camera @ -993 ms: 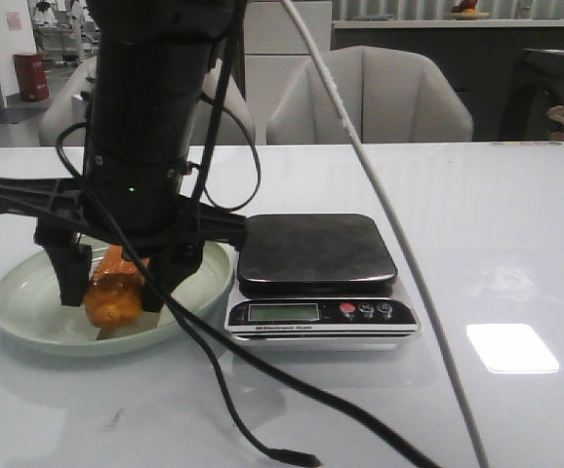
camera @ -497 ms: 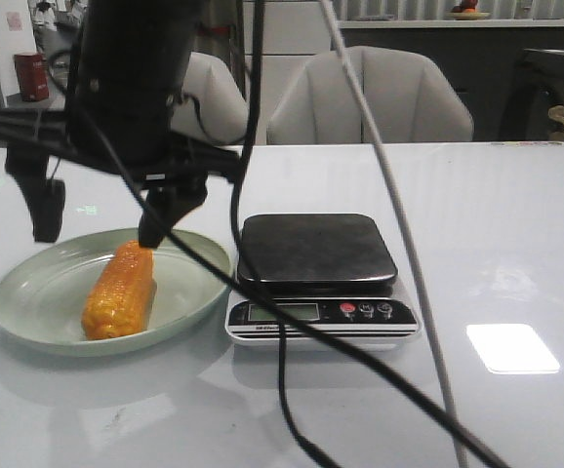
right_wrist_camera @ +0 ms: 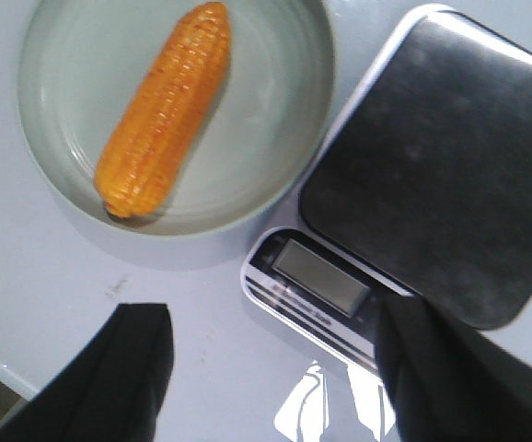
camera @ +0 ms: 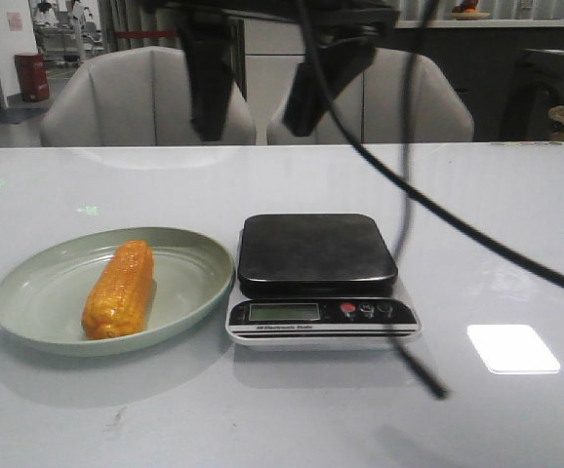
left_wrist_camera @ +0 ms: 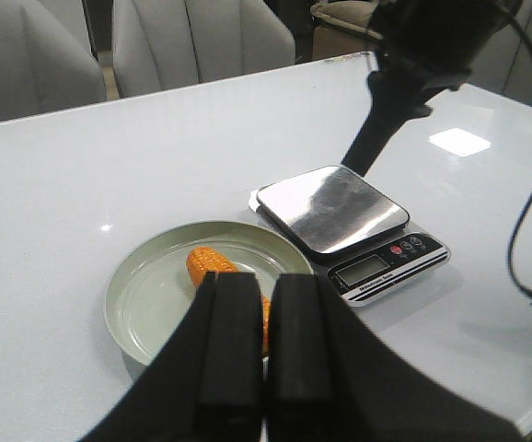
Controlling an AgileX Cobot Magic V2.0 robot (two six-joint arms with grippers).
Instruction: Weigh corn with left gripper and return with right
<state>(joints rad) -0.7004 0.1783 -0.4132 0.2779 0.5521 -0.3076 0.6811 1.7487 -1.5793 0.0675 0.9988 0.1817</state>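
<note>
The corn (camera: 119, 290) is an orange-yellow cob lying lengthwise in the pale green plate (camera: 28, 292). It also shows in the right wrist view (right_wrist_camera: 165, 110) and, partly hidden by the fingers, in the left wrist view (left_wrist_camera: 209, 262). The black kitchen scale (camera: 316, 252) stands right of the plate, its platform bare. My right gripper (camera: 250, 127) hangs open and empty high above the plate and scale, fingers wide apart (right_wrist_camera: 273, 308). My left gripper (left_wrist_camera: 264, 281) is shut and empty, held well above the plate; it is out of the front view.
Black cables (camera: 477, 244) hang from the right arm across the front view over the scale's right side. Grey chairs (camera: 370, 93) stand behind the table's far edge. A bright reflection (camera: 512, 348) lies on the table right of the scale.
My right gripper, which stood open around the corn in the plate, has risen high and shifted right. The corn stays in the plate.
</note>
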